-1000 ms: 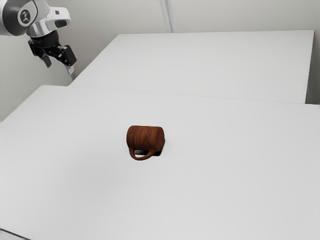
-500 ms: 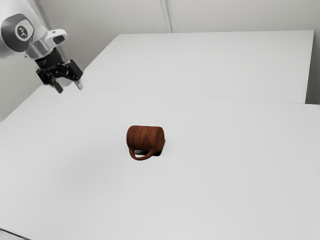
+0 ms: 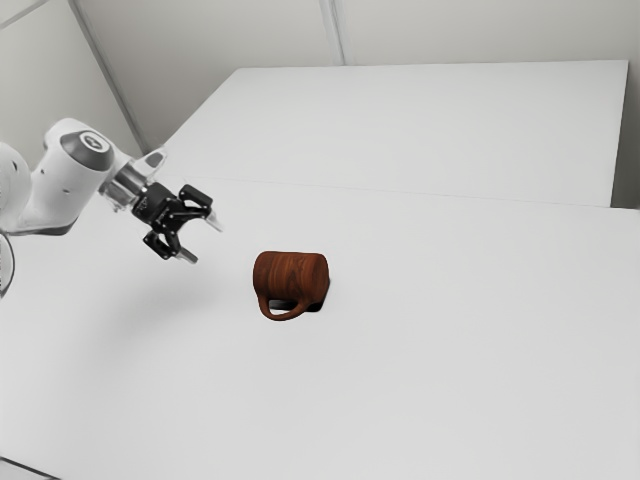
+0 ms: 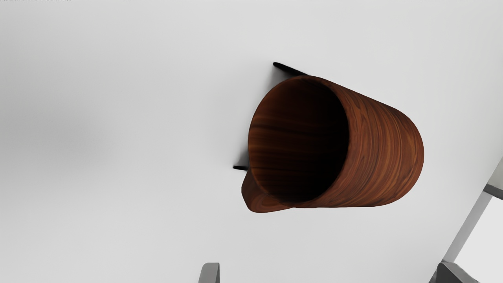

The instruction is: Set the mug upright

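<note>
Grey-tipped fingers (image 4: 210,273) stood wide open, nothing between them, so no grip on anything at that point. Just ahead of them and lower down, with a gap left, the mug (image 4: 383,153) lay on its side on the table (image 3: 420,380), so it wasn't upright. Its handle (image 3: 284,316) stuck out from the side, and something black (image 3: 316,307) peeked out from under the body. Couldn't tell if that was a shadow or an actual thing, tbh.

What could've gone wrong from there? Round side, so a fingertip bumping it while closing could've rolled it off. A pinch too near one end might've let it twist loose as it got tipped, and the handle could've snagged a finger. Letting go before the base sat flat would probably have dumped it back over.

Headcount, going outward: two fingers, one mug with one handle, one table under it, and one more pale surface (image 3: 420,120) way past the mug from the fingers.
</note>
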`<action>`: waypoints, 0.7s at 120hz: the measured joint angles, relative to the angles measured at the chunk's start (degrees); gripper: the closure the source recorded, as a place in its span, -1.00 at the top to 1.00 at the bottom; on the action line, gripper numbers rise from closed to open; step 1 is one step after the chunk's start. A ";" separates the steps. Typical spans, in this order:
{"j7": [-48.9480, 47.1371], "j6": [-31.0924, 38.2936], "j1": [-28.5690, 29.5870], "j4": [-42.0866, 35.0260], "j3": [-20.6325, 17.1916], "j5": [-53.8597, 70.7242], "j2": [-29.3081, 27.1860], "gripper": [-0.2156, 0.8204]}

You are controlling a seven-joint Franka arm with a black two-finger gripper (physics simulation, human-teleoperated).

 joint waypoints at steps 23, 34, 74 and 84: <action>2.65 2.06 0.18 0.54 -0.34 -7.29 5.80 0.58; 3.65 2.96 -0.02 0.92 -0.78 -9.57 7.35 0.58; 6.28 4.40 -1.72 0.73 -2.80 -18.32 10.12 0.58; 6.73 5.07 -1.78 0.63 -3.92 -20.25 10.59 0.58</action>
